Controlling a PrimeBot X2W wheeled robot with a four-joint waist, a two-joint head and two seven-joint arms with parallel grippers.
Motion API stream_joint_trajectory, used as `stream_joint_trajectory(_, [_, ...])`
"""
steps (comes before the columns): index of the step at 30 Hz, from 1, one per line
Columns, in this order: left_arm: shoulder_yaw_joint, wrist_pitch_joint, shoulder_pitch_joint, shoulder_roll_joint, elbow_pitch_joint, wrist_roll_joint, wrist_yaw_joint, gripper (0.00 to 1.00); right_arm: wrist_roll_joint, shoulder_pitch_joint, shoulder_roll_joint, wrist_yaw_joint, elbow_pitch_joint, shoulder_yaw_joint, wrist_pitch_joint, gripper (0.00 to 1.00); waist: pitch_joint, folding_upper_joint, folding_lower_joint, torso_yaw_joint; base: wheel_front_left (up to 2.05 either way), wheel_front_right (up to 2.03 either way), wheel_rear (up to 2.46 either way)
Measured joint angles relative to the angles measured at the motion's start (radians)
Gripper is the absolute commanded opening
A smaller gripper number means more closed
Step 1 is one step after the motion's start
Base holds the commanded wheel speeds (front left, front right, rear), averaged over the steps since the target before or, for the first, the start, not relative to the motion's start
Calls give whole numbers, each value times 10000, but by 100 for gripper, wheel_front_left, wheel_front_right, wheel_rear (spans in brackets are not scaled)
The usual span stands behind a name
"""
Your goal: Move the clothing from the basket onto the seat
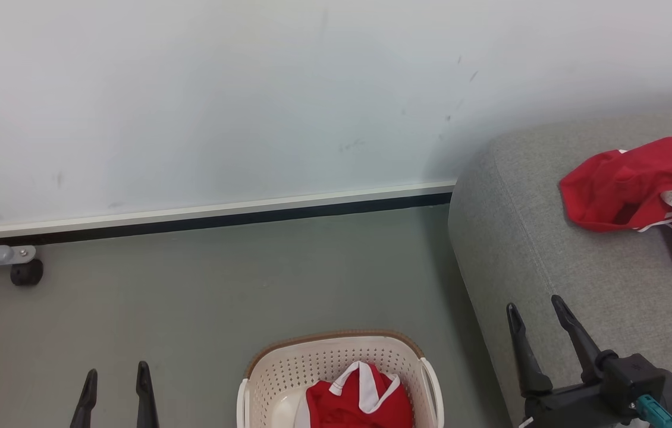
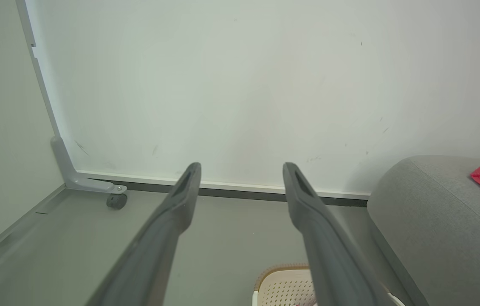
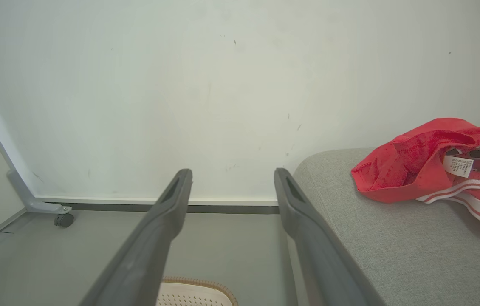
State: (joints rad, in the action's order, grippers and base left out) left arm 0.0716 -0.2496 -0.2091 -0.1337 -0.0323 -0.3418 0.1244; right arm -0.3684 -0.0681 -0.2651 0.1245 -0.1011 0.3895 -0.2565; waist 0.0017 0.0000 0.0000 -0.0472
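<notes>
A cream perforated basket (image 1: 288, 371) with a brown rim stands on the floor at the bottom middle of the head view. Inside it lies a red garment with a white collar (image 1: 351, 401). A second piece of red clothing with white stripes (image 1: 633, 184) rests on the grey seat (image 1: 550, 261) at the right. My left gripper (image 1: 117, 377) is open, left of the basket and apart from it. Over the seat's near left corner, my right gripper (image 1: 535, 309) is also open and empty. The right wrist view shows the red clothing (image 3: 418, 161) on the seat (image 3: 393, 242).
A pale wall (image 1: 253, 95) with a dark skirting strip runs behind. A grey bracket with a black caster (image 1: 27, 271) sits at the far left by the wall. Grey floor (image 1: 223, 279) lies between the wall, the basket and the seat.
</notes>
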Motion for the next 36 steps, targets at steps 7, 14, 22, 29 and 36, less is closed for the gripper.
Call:
stream_joint_trajectory(7, [-52, 0, -24, 35, -113, 13, 0, 100, 100, 88, 86, 0, 109, -128, 0, 100, 49, 0, 0, -2, 0, 0, 0])
stream_joint_trajectory(14, [-84, 0, -53, 73, -228, 209, 0, 100, 274, 174, 142, 0, 238, -238, 0, 100, 170, 0, 0, -19, 0, 0, 0])
stream_joint_trajectory(22, [-144, 0, -58, 75, -382, 270, 0, 100, 362, 174, 186, 0, 355, -332, 0, 100, 444, 0, 0, -69, 0, 0, 0])
stream_joint_trajectory(29, [-35, 0, 58, -2, -418, 355, -19, 100, 453, 111, 230, 0, 487, -437, 0, 100, 806, 0, 0, -132, 0, 0, 0])
stream_joint_trajectory(36, [500, 109, 1067, -148, -113, 552, -366, 100, 533, -288, 253, 0, 669, -531, 0, 100, 1350, 0, 1, -226, 0, 0, 0])
